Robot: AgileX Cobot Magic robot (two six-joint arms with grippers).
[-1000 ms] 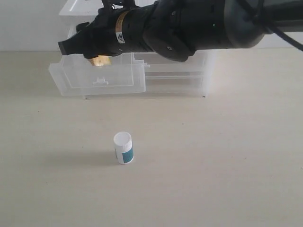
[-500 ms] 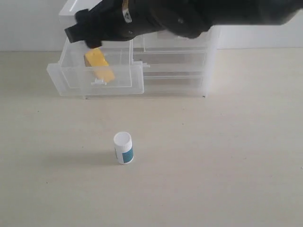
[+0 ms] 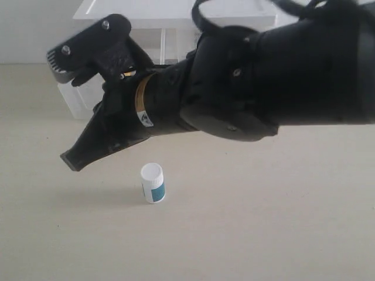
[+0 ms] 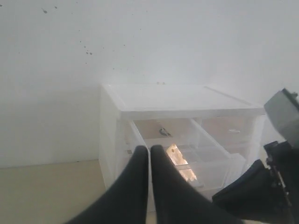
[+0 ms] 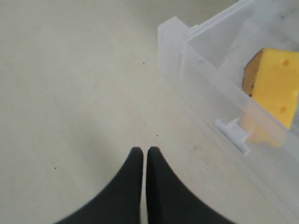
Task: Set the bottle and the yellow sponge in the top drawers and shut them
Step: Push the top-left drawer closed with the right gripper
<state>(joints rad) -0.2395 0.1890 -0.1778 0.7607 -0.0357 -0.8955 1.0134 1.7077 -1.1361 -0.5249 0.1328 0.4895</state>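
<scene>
In the exterior view my right gripper (image 3: 63, 111) shows its two fingers nearly closed with nothing between them. My right wrist view shows the tips almost meeting. The gripper holds nothing and touches nothing. My left gripper (image 4: 149, 151) has its fingers pressed together, empty, facing the cabinet (image 4: 182, 100).

The yellow sponge (image 5: 273, 88) stands tilted inside the pulled-out top drawer (image 5: 201, 93), behind its tab handle (image 5: 232, 134). The bottle (image 3: 153, 183) stands upright on the desk (image 3: 263, 228), near my right gripper's fingers at its 4 o'clock, not touching it.

A second ago my right gripper was clamped on the yellow sponge above that drawer, at 11 o'clock in the exterior view. Half a second ago the yellow sponge was already leaning in the drawer. Now the gripper has come back toward the camera and lower, hiding the drawer. The bottle has not moved.
</scene>
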